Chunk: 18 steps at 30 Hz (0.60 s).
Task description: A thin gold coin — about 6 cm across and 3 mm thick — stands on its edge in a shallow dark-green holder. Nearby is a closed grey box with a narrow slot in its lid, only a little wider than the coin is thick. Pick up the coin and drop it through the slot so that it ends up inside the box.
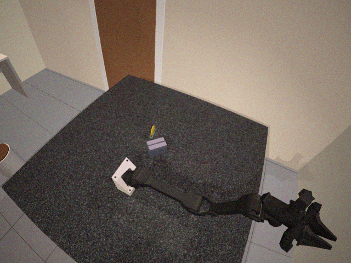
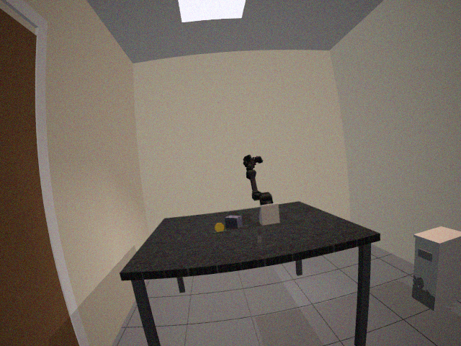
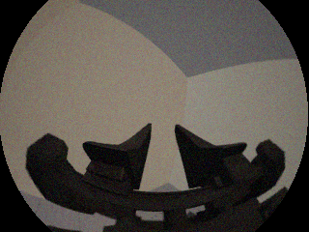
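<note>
Filling much of the top view, a black speckled rectangular table [image 1: 175,119] [image 2: 253,246] stands on dark legs over grey floor tiles, with pale beige walls and a brown door [image 1: 127,36] [image 2: 16,167] in a light frame. A black jointed robot arm [image 1: 170,190] [image 2: 253,184] reaches from a whitish base bracket [image 1: 120,184] [image 2: 270,215] past the table's edge, its black two-fingered gripper [image 1: 333,243] [image 3: 162,127] raised, the fingers partly open with nothing between them. Near the bracket sits a greyish-purple box [image 1: 157,147] [image 2: 233,221] with a dark slot across its lid. Just beside the box, the round gold coin [image 1: 152,130] [image 2: 219,227] stands on edge in a small green holder [image 1: 151,137]. No writing is readable. In the exterior view, the holder is barely visible and the fingertips are hard to make out; the box's inside is hidden.
</note>
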{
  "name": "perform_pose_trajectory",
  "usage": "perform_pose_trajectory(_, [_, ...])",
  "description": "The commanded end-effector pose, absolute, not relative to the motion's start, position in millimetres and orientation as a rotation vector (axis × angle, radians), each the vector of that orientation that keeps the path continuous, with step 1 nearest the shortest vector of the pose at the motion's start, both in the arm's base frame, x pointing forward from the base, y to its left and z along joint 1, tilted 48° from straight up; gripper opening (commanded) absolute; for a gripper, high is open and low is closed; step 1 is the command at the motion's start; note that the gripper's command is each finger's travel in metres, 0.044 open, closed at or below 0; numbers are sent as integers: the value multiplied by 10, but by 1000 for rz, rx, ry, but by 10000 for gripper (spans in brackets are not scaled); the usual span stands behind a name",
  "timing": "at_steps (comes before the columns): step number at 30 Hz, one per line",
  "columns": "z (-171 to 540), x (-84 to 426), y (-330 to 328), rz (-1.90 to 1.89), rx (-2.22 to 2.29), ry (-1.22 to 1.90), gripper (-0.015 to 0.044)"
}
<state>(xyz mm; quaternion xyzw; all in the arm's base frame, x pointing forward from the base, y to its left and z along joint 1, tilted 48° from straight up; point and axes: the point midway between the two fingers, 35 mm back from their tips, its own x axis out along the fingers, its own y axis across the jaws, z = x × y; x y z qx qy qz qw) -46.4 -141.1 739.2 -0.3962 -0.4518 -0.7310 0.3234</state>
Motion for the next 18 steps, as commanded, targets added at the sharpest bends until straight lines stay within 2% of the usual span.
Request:
perform_pose_trajectory(1, [7446, -545, -967, -1951, -1175, -1225, 161])
perform_pose_trajectory(4, [7474, -573, -714, -1960, -1246, -1253, 161])
perform_pose_trajectory(18, [7243, -415, 1386, -2048, -1878, -1478, 161])
